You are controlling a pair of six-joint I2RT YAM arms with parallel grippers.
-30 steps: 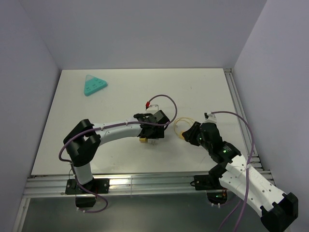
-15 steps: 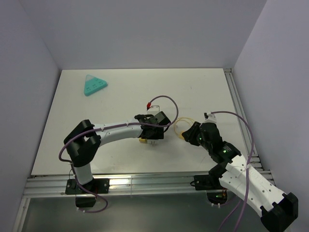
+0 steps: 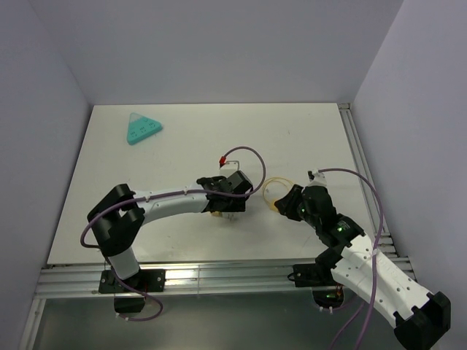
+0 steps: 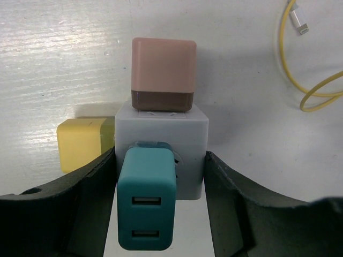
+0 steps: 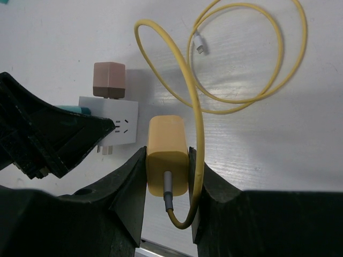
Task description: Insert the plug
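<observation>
Left wrist: teal charger (image 4: 146,203) plug end hidden against white cube (image 4: 161,126); yellow block (image 4: 83,143) partly behind left gripper (image 4: 159,160) finger; yellow cable (image 4: 282,40) cut off at right edge. Right wrist: teal charger mostly hidden; yellow charger (image 5: 167,152) prongs unseen. Top view: white cube barely visible under left gripper.

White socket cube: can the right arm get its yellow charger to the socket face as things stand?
Probably not. The yellow charger in the right fingers sits close beside the white cube, whose holed face is partly covered by a left finger. The left fingers hold the cube by its sides, one of them on that face.
</observation>
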